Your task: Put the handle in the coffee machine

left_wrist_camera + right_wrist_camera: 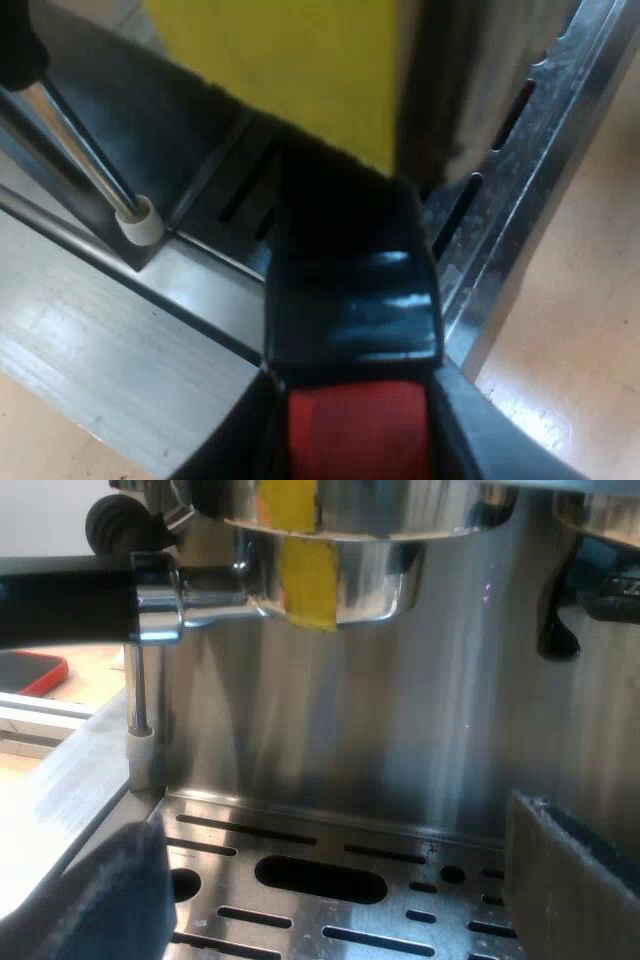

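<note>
One holder (330, 580) sits up at the machine's (420, 740) front, handle (350, 290) out near nine o'clock, not yet swung to six, I'd say. The left gripper (358, 420) jaws clench its red end (360, 445) to twist it home. One steam wand (140, 680). The right gripper (330, 900) jaws are released and empty over the drip tray (220, 855).
</note>
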Controlling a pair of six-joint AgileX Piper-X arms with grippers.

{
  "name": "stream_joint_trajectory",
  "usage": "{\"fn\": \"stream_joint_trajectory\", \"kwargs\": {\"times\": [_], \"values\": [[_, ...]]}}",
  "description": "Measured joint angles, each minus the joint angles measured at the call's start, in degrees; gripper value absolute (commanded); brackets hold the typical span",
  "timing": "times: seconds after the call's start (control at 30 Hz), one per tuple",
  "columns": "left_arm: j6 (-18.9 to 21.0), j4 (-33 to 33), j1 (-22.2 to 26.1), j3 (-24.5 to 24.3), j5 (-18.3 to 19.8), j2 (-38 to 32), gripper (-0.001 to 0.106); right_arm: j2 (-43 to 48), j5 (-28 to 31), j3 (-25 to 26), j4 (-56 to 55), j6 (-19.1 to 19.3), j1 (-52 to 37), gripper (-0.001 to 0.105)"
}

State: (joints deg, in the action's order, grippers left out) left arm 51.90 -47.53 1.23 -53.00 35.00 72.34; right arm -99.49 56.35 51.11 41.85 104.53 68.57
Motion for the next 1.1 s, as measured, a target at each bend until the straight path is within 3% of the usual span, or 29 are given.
{"fn": "stream_joint_trajectory", "kwargs": {"times": [0.33,1.1], "values": [[0.00,-4.97,0.00,-2.59,-0.15,0.30,0.000,0.00,0.00,0.00,0.00,0.00,0.00,0.071],[-2.20,-6.16,0.00,-4.18,0.26,-0.20,0.000,0.00,0.00,0.00,0.00,0.00,0.00,0.071]]}}
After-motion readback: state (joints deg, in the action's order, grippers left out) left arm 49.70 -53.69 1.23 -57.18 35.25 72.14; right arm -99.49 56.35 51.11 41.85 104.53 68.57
